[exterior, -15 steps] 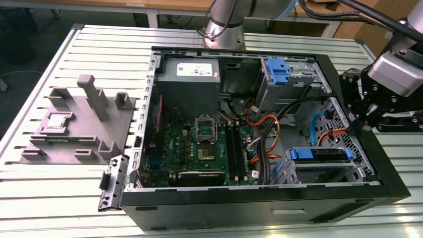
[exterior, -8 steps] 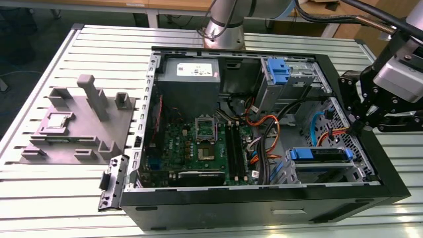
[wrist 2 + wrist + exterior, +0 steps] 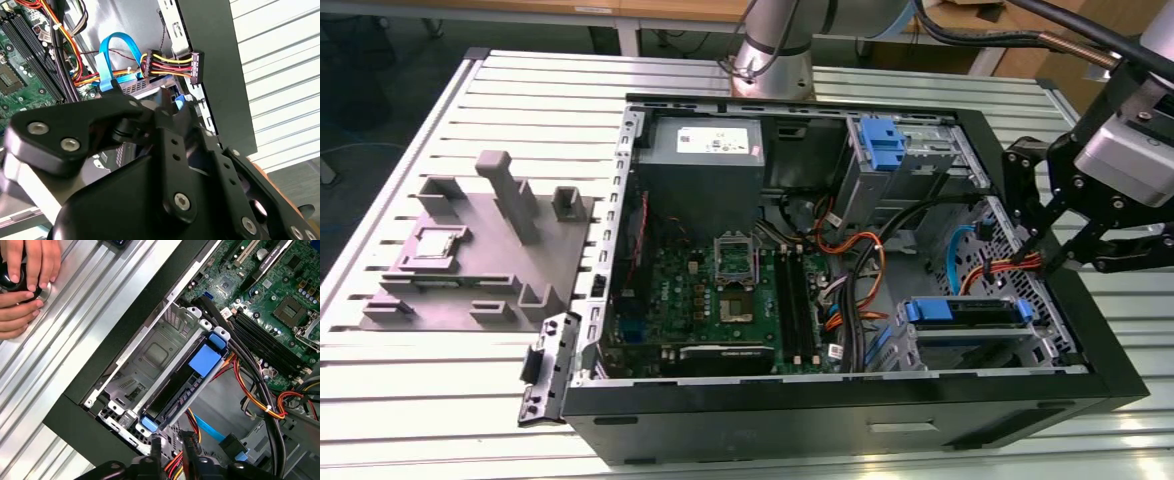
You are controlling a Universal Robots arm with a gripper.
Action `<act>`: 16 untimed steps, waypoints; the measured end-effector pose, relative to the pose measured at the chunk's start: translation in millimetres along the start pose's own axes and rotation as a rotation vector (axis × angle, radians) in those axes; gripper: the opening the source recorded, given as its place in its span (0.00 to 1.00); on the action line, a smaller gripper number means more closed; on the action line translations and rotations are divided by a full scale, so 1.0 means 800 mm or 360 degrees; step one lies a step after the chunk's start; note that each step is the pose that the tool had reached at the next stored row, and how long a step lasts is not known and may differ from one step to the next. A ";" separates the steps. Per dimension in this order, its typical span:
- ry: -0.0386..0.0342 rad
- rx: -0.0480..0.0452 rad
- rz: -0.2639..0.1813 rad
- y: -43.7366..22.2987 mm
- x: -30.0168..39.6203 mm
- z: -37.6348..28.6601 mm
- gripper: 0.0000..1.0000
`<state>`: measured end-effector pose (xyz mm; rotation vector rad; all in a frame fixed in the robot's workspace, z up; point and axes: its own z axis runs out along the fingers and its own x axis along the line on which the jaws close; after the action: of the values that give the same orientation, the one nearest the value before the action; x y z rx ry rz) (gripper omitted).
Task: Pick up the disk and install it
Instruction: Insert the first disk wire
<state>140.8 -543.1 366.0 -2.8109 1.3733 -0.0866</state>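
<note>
The slatted table [image 3: 480,400] carries the open computer case [image 3: 854,420], directly beneath the gripper [image 3: 1067,235], which hangs above its side wall. Cable bundles [image 3: 167,65] run close below the gripper. The disk [image 3: 965,312] sits in its drive cage [image 3: 160,355] inside the case, below the gripper, framed by its blue carrier. The gripper holds nothing; it is partly open.

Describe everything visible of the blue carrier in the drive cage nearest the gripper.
The blue carrier is a glossy plastic frame with a broad flat tab near one end and paler rounded clips at both ends. It is seated in the perforated metal drive cage, against the cage's rails, with a dark flat body under it; no label shows. Orange and red cables pass close beside it.
</note>
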 end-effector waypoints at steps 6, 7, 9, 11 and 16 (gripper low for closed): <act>0.0000 0.0000 0.0000 -0.0001 0.0000 0.0000 0.31; 0.0000 0.0000 0.0000 -0.0001 0.0001 0.0000 0.31; 0.0000 0.0000 -0.0001 -0.0001 0.0001 0.0000 0.31; 0.0001 0.0001 -0.0014 -0.0001 0.0001 0.0006 0.32; 0.0009 0.0009 -0.0121 -0.0002 0.0001 0.0024 0.38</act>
<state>141.1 -543.1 364.0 -2.8603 1.2647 -0.0992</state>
